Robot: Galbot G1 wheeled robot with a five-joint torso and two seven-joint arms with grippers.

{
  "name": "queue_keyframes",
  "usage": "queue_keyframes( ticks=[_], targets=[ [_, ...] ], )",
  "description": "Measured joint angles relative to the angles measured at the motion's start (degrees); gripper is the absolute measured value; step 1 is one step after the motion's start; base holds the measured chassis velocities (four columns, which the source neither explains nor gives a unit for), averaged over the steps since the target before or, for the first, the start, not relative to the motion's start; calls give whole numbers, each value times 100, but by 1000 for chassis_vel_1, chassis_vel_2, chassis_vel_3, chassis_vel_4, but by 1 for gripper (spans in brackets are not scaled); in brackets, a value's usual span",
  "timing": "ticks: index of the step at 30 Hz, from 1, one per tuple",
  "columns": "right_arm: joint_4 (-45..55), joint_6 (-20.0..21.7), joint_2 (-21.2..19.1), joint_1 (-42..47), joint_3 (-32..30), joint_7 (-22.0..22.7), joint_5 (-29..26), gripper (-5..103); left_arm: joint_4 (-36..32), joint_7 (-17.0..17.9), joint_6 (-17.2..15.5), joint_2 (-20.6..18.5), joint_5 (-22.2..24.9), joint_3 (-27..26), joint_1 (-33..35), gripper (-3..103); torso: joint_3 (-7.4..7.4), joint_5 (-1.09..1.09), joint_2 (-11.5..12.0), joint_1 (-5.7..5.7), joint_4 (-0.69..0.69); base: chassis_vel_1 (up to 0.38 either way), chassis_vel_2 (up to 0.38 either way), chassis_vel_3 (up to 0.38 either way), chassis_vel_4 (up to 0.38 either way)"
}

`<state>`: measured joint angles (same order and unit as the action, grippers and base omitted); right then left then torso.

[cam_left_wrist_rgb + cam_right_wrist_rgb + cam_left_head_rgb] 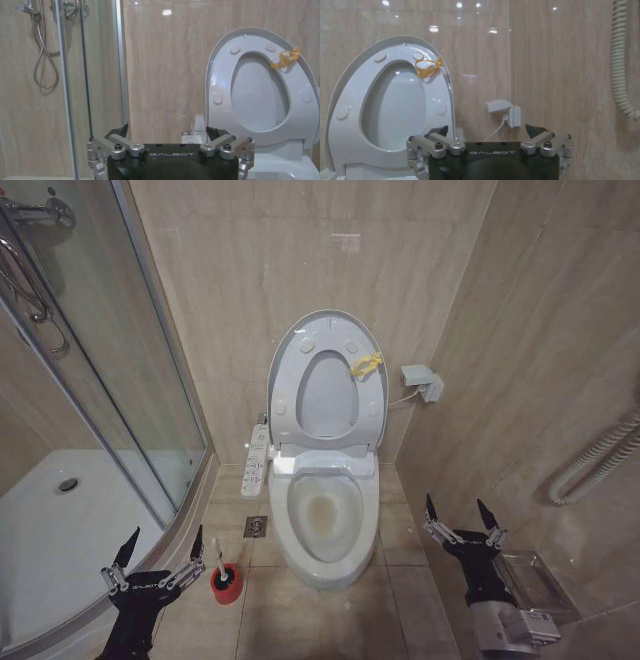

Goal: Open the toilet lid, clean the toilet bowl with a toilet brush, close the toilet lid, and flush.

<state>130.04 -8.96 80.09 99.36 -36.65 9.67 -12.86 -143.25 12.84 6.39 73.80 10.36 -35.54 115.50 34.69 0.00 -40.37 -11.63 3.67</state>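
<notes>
Toilet lid (pixel 327 385) up. Toilet brush (pixel 221 568) upright just right of left gripper (pixel 158 552), jaws wide. Right gripper (pixel 461 520) wide, right of toilet bowl (pixel 323 520).

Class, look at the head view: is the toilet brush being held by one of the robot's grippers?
No. The toilet brush stands in its red holder cup on the floor beside the toilet bowl, while the left gripper is open and empty.
</notes>
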Motion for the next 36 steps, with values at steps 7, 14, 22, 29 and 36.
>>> queue_keyframes(
  ticks=[7, 14, 22, 29, 36],
  targets=[
    [121, 291, 15, 1, -34, -81, -23, 100, 1, 0, 0, 0, 1, 0, 0, 100, 0, 0, 0, 0, 0, 0, 0, 0, 0],
    [666, 1425, 90, 5, -197, -441, -240, 100, 1, 0, 0, 0, 1, 1, 0, 100, 0, 0, 0, 0, 0, 0, 0, 0, 0],
    [1243, 2632, 175, 12, -371, -821, -467, 100, 2, 0, 0, 0, 1, 1, -1, 100, 0, 0, 0, 0, 0, 0, 0, 0, 0],
    [1348, 3420, 226, 17, -483, -1067, -616, 100, 2, 0, 0, 0, 1, 1, -1, 100, 0, 0, 0, 0, 0, 0, 0, 0, 0],
    [1257, 3418, 196, -194, -437, -1031, -656, 100, 2, 0, 0, 0, 1, 1, -1, 100, 0, -1, 0, 0, 3, 0, 0, 0, 0]
  ],
)
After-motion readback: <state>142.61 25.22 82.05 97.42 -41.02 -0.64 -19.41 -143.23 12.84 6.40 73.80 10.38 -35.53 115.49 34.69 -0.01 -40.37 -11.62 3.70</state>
